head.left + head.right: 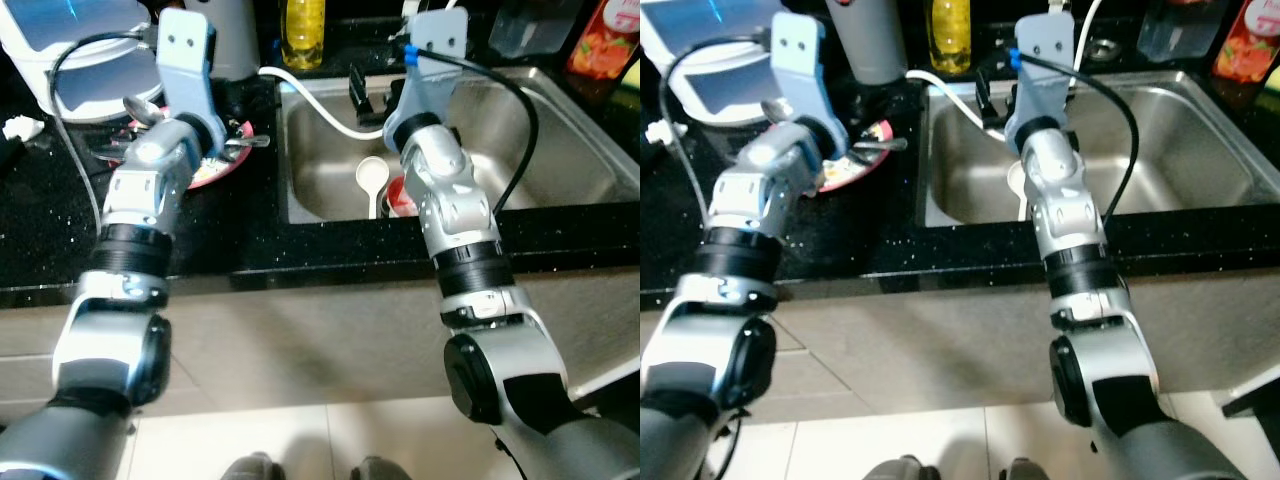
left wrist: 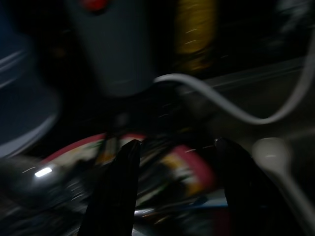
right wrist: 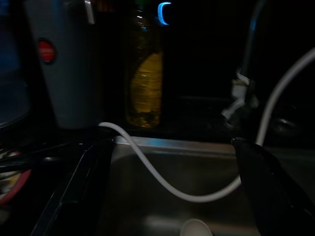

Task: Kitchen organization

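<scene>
left tool (image 2: 174, 187): I'm hovering it spread over the plate (image 1: 215, 170), left of the sink (image 1: 560, 130)
right tool (image 3: 172, 196): spread above sink
progress: I'm guessing barely started, plate's not yet moved

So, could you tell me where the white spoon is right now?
The white spoon lies in the sink, near its left wall, just left of the right arm, under the white hose.

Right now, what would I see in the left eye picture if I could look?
Two silver robot arms reach over a black kitchen counter: the left gripper sits at a red plate with cutlery, and the right arm extends over a steel sink holding a white spoon. A yellow bottle stands behind.
</scene>
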`<state>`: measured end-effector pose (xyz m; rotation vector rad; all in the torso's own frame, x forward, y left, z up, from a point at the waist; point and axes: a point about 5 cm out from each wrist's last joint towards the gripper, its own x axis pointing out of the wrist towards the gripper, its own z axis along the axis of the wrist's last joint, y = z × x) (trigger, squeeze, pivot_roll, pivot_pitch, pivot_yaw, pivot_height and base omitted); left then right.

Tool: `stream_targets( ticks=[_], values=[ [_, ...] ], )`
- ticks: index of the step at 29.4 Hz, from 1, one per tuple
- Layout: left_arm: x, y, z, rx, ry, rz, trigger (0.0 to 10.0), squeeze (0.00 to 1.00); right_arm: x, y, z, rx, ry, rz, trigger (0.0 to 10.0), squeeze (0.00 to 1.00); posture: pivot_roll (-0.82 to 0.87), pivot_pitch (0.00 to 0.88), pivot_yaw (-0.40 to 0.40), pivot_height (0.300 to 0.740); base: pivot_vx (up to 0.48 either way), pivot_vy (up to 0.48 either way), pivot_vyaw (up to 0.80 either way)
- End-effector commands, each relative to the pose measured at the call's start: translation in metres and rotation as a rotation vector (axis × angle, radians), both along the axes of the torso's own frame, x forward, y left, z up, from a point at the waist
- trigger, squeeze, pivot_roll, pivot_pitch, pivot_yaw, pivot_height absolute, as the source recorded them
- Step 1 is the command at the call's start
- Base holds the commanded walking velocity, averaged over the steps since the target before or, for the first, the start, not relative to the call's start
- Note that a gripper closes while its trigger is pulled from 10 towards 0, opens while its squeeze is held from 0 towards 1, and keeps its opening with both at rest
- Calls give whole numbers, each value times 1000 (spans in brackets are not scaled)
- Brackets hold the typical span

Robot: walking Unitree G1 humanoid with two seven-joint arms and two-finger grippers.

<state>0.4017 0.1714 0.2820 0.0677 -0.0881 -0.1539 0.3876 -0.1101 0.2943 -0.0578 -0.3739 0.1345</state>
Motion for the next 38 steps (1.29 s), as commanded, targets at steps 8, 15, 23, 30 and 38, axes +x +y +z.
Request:
stream_targets(
  ticks=[8, 15, 23, 30, 38],
  values=[
    [-10, 37, -15, 700, 29, 40, 10000, 0, -3, 7, -2, -32, -8, 58, 10000, 0, 121, 87, 63, 740, 0, 0, 0],
    [-15, 40, -16, 879, 62, -93, 10000, 0, -5, 8, -7, -19, 1, 64, 10000, 0, 119, 76, 73, 740, 0, 0, 0],
    [-3, 39, -28, 929, 66, -111, 10000, 0, -8, 13, -5, -8, -4, 71, 10000, 0, 110, 85, 81, 740, 0, 0, 0],
    [7, 31, -31, 1001, 21, -86, 6627, 0, -11, 11, -3, -6, -13, 63, 10000, 0, 72, 115, 103, 740, 0, 0, 0],
    [11, 18, -34, 992, -16, -112, 1490, 0, -14, 7, -4, -9, -9, 46, 10000, 0, 49, 141, 119, 740, 0, 0, 0]
  ],
)
